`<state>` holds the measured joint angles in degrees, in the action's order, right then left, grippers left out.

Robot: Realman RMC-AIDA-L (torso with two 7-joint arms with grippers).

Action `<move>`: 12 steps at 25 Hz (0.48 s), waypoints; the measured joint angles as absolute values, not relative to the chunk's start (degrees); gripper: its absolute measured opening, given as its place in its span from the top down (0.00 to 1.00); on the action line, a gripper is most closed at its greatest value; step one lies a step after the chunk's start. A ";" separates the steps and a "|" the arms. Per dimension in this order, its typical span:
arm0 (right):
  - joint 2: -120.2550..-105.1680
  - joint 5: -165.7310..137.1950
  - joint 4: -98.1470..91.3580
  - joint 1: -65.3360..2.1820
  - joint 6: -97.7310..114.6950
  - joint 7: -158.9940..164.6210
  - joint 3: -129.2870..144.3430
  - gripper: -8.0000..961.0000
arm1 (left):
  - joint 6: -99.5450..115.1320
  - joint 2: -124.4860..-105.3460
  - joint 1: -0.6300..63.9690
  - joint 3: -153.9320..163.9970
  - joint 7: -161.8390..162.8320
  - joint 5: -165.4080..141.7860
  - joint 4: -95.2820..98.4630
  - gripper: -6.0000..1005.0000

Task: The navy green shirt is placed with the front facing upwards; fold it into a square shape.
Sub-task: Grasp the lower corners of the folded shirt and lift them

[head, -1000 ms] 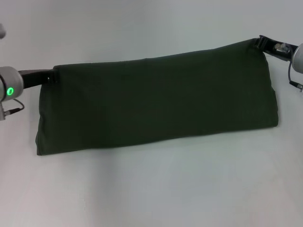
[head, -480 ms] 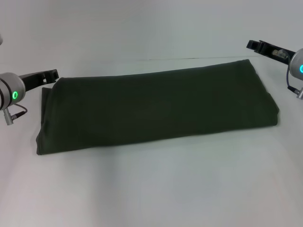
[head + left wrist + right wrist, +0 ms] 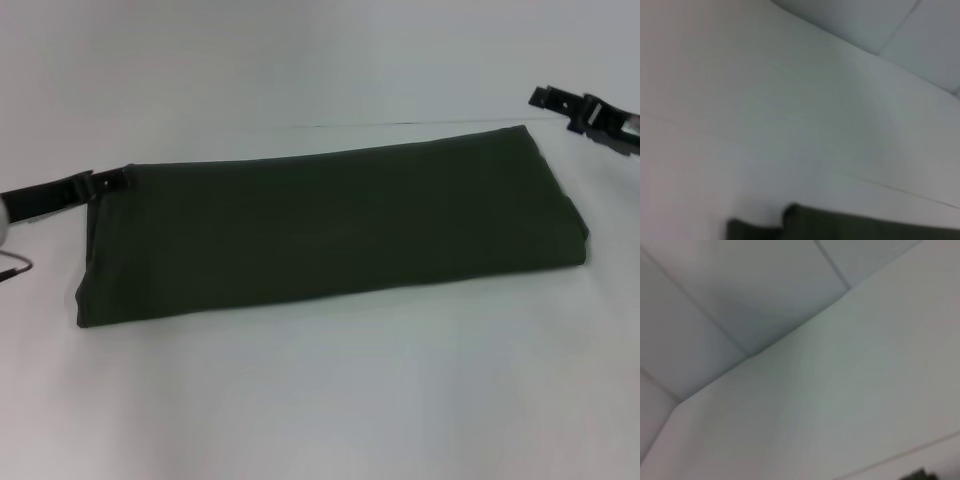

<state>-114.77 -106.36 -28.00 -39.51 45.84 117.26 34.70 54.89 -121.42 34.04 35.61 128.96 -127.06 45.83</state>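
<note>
The navy green shirt [image 3: 330, 225] lies flat on the white table [image 3: 320, 400], folded into a long dark band running left to right, with no lettering or collar showing. My left gripper [image 3: 112, 182] is low beside the band's far left corner, open and holding nothing. My right gripper [image 3: 545, 98] hovers beyond the band's far right corner, clear of the cloth and open. In the left wrist view a strip of the shirt [image 3: 850, 227] shows at the frame's edge. The right wrist view shows mostly bare table.
A thin seam line [image 3: 400, 124] crosses the table behind the shirt. Padded grey wall panels [image 3: 740, 300] rise behind the table. White table surface spreads in front of the shirt.
Both grippers let go of the band's far edge, which dropped flat onto the table. The left arm has pulled back leftward and lower; the right gripper has drawn off to the right.
</note>
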 joint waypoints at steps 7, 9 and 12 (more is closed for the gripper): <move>-112.58 -106.60 -28.61 -33.25 59.93 117.35 34.82 0.07 | 75.15 -117.04 32.72 24.93 127.82 -133.42 46.37 0.24; -112.60 -106.85 -28.74 -31.20 61.82 117.18 34.95 0.04 | 76.80 -116.47 32.89 24.43 127.35 -137.87 46.05 0.24; -112.84 -107.03 -28.57 -30.38 62.06 116.98 34.95 0.02 | 76.55 -116.33 33.34 24.35 127.52 -142.02 44.89 0.22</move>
